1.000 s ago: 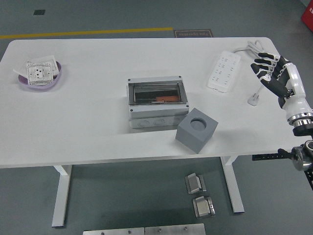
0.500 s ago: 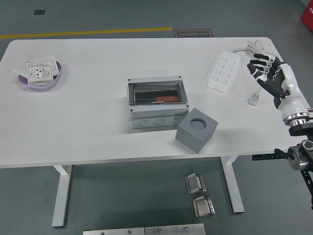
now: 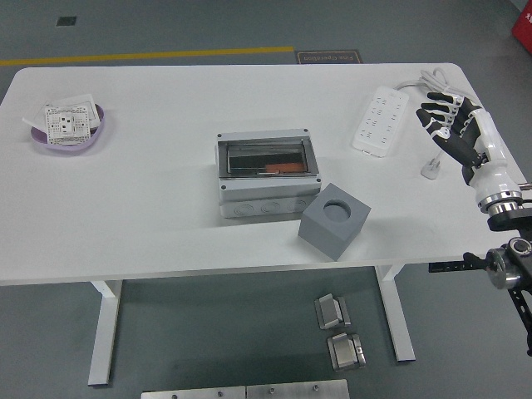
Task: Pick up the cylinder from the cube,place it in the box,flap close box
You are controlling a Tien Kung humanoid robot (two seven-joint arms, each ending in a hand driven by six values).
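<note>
Since the earlier frames the right hand [image 3: 453, 125] has drifted a little toward the left of the frame, nearer the power strip [image 3: 381, 121], while everything on the table has stayed put. Largest in view is the white table [image 3: 150, 208], filling most of the frame. At its centre sits the grey box [image 3: 266, 173], its clear flap lying over the opening, with an orange piece showing through the flap on the right side inside; whether that is the cylinder cannot be told. Just beside the box, at its lower right, stands the grey cube [image 3: 334, 220], turned corner-on, with a round hollow in its top face. The white power strip lies at the upper right, its cable running toward the table's far right corner, and a white plug [image 3: 431, 170] lies near it toward the right edge. In the upper left a purple bowl [image 3: 50, 143] holds a white socket plate [image 3: 68, 121]. At the right edge the right hand hovers with its fingers half open, holding nothing, just right of the power strip.
</note>
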